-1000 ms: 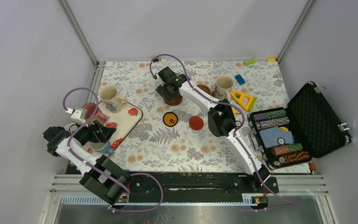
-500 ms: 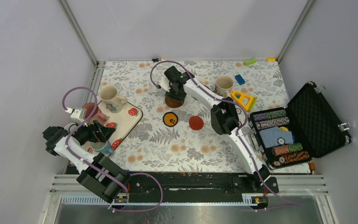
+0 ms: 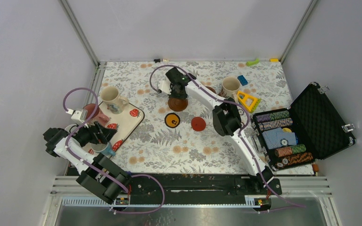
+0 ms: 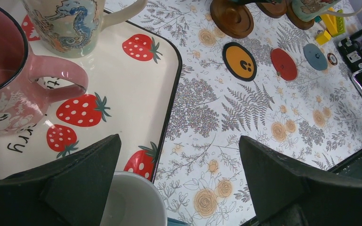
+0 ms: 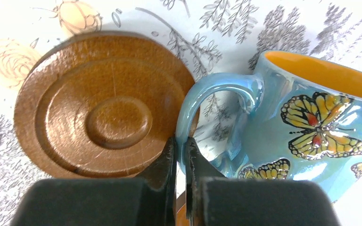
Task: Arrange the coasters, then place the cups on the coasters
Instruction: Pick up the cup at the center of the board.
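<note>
Tipped-over blue butterfly cup (image 5: 311, 122) beside brown coaster (image 5: 101, 106)

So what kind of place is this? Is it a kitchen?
Probably a robot test booth, not a kitchen: plain grey walls in a metal frame, two robot arms bolted side by side, and mixed props like a poker chip case and a cream mug.

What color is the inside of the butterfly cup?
Orange-yellow inside the blue butterfly cup; the right wrist view shows it best.
</note>
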`<state>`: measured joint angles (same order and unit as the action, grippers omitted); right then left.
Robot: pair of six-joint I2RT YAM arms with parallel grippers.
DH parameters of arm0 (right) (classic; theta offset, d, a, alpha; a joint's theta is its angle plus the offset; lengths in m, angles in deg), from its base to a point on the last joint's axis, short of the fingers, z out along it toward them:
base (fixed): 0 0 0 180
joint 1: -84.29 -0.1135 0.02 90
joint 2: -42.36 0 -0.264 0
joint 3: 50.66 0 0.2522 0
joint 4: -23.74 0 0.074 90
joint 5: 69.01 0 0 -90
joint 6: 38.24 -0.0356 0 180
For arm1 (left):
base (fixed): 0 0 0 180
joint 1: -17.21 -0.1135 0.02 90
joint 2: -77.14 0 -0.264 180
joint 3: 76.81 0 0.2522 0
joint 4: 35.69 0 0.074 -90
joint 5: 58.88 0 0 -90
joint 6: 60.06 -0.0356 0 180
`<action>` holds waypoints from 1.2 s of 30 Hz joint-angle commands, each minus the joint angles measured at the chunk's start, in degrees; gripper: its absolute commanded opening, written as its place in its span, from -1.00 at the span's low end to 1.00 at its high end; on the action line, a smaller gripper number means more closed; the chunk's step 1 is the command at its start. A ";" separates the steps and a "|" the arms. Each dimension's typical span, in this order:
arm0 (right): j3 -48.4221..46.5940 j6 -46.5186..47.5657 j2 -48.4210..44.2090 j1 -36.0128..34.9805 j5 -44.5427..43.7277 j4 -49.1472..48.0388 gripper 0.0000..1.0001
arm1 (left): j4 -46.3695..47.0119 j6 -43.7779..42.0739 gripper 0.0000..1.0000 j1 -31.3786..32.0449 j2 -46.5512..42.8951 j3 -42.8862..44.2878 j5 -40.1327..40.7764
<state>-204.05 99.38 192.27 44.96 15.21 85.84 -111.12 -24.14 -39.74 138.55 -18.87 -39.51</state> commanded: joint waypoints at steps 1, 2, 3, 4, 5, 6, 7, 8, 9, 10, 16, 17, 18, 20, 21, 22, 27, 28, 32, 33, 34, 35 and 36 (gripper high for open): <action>5.62 4.55 -4.86 -0.58 -2.31 -10.90 -1.00 | 0.15 -2.47 0.97 -0.41 0.53 2.27 -3.77; 6.58 5.13 -6.60 -0.79 -2.42 -13.17 -1.00 | 0.05 -2.62 0.97 -0.44 0.75 2.30 -3.71; 6.89 5.43 -7.63 -1.10 -3.03 -14.95 -1.00 | -0.46 -3.13 0.97 -0.44 0.76 2.31 -3.67; 6.74 5.22 -8.81 -1.40 -3.76 -16.48 -1.00 | -0.69 -3.38 0.97 -0.44 0.79 2.39 -3.73; 6.28 4.45 -10.28 -1.56 -3.89 -17.58 -1.00 | -0.72 -3.48 0.97 -0.44 0.67 2.40 -3.85; 5.98 3.01 -11.92 -1.55 -3.39 -18.49 -1.00 | -0.71 -3.48 0.97 -0.47 0.65 2.40 -3.95; 6.14 1.59 -13.99 -1.58 -2.95 -19.69 -1.00 | -0.74 -3.60 0.97 -0.45 0.58 2.40 -4.04; 6.51 0.65 -16.02 -1.66 -2.58 -20.57 -1.00 | -1.28 -4.33 0.97 -0.49 0.49 2.40 -4.02; 6.82 -0.13 -18.20 -1.77 -2.45 -21.11 -1.00 | -2.32 -5.79 0.97 -0.45 0.36 2.44 -3.99; 6.91 -0.94 -20.46 -1.87 -2.43 -21.25 -1.00 | -3.55 -7.13 0.97 -0.45 0.12 2.48 -4.10; 10.45 -9.86 -35.80 -1.34 6.13 -14.98 -1.00 | -4.18 -8.09 0.97 -0.45 -2.72 1.93 -4.50; 12.47 -12.54 -38.94 -0.78 10.13 -12.70 -1.00 | -4.27 -8.18 0.97 -0.46 -3.40 1.80 -4.53; 16.01 -15.41 -42.44 -0.05 14.17 -11.82 -1.00 | -4.33 -8.18 0.97 -0.49 -4.19 1.66 -4.77; 25.88 -19.28 -50.39 1.01 23.09 -12.85 -1.00 | -4.30 -8.32 0.97 -0.45 -5.91 1.57 -5.43; 31.43 -20.55 -54.27 1.20 26.53 -13.89 -1.00 | -4.44 -8.31 0.97 -0.45 -6.72 1.71 -5.74; 36.83 -21.63 -58.64 1.38 30.66 -15.16 -1.00 | -4.68 -8.43 0.98 -0.44 -7.62 1.82 -5.89; 65.07 -25.78 -75.84 1.60 47.31 -27.53 -1.00 | -6.25 -10.29 0.97 -0.11 -12.62 0.91 -7.20; 69.84 -25.69 -77.45 1.58 49.03 -30.21 -1.00 | -6.21 -10.30 0.97 -0.10 -13.42 0.27 -7.52; 81.54 -20.67 -81.72 1.55 59.69 -33.48 -1.00 | -7.64 -13.06 0.97 0.87 -16.14 0.16 -8.97; 83.04 -19.29 -82.89 1.24 62.17 -32.70 -1.00 | -7.67 -12.96 0.97 2.15 -16.55 0.94 -9.33; 84.29 -17.25 -83.97 0.94 63.73 -31.77 -1.00 | -7.63 -12.31 0.97 3.75 -16.90 2.29 -9.31; 86.38 -14.20 -85.15 0.55 64.58 -30.85 -1.00 | -7.67 -11.41 0.97 5.75 -17.00 3.80 -8.94; 88.03 -10.77 -86.11 -0.06 64.44 -30.13 -1.00 | -7.68 -10.46 0.97 8.43 -17.10 5.54 -8.28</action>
<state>-118.39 77.69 112.12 46.29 67.86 61.21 -118.64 -33.54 -36.89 122.42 -18.41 -44.49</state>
